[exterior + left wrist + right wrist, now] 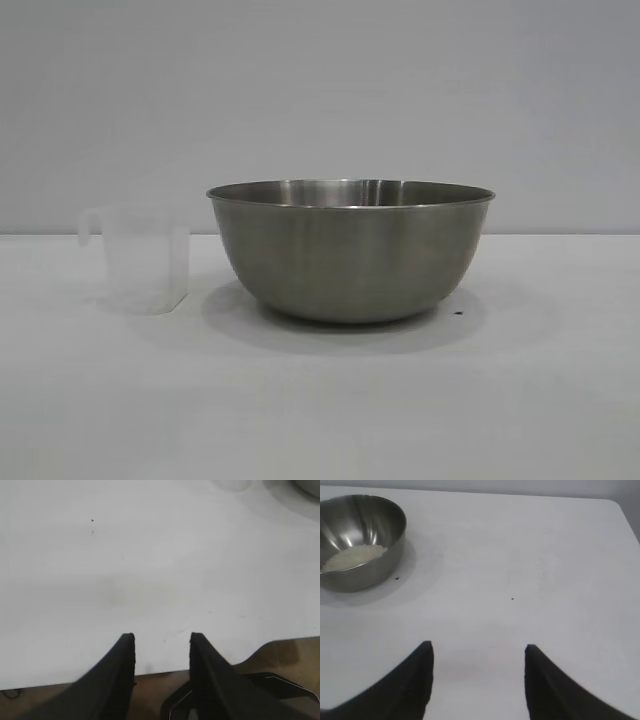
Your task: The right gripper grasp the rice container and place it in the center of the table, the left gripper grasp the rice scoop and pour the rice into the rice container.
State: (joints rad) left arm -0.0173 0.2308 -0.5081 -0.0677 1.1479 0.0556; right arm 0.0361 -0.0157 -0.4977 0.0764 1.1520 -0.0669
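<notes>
Sitting mid-table (320, 420), the bowl (350, 250) is holding the rice (354, 557) while the empty scoop (145, 260) is standing just beside it, and I am keeping both grippers, right (479, 652) wider than left (162, 640), open with nothing between their fingers.

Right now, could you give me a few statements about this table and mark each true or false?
1. The rice lies inside the rice container. True.
2. The rice scoop stands inside the container. False: it stands upright on the table beside it, apart.
3. The left gripper holds the scoop. False: its fingers are apart with only table between them.
4. The right gripper is open and empty. True.
5. The container lies tipped on its side. False: it sits upright.
</notes>
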